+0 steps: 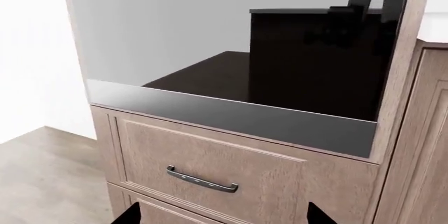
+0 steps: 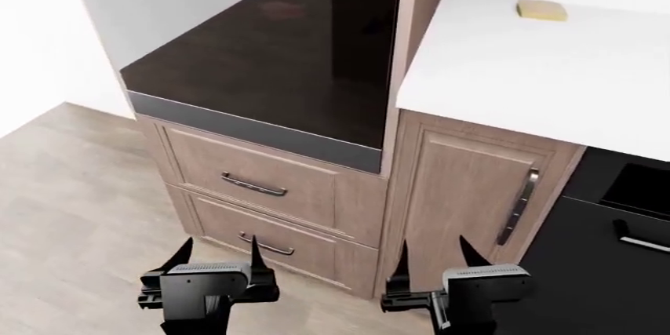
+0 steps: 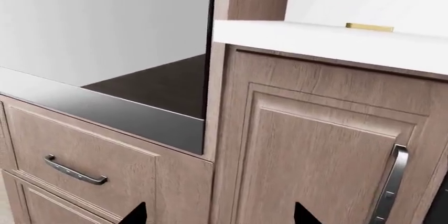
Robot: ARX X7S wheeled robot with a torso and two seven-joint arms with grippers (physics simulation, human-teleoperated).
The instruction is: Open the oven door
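The oven door [image 2: 274, 68] is a glossy dark glass panel with a grey steel strip [image 2: 251, 131] along its lower edge, set upright in a wooden cabinet column. It fills the upper part of the left wrist view, oven door [image 1: 210, 30], and the upper left of the right wrist view, oven door [image 3: 105, 35]. Its bar handle is out of view. My left gripper [image 2: 220, 260] hangs open, low in front of the drawers below the door and touching nothing. My right gripper [image 2: 434, 255] is open too, facing the cabinet beside the oven. Only dark fingertips [image 1: 129, 216] and fingertips [image 3: 302, 214] show in the wrist views.
Two wooden drawers with bar handles, upper drawer [image 2: 251, 182] and lower drawer [image 2: 267, 245], sit under the oven. To the right stands a cabinet door with a vertical handle [image 2: 520, 203], under a white countertop [image 2: 523, 68] carrying a yellow sponge [image 2: 541, 10]. A black appliance front [image 2: 617, 249] is at the far right.
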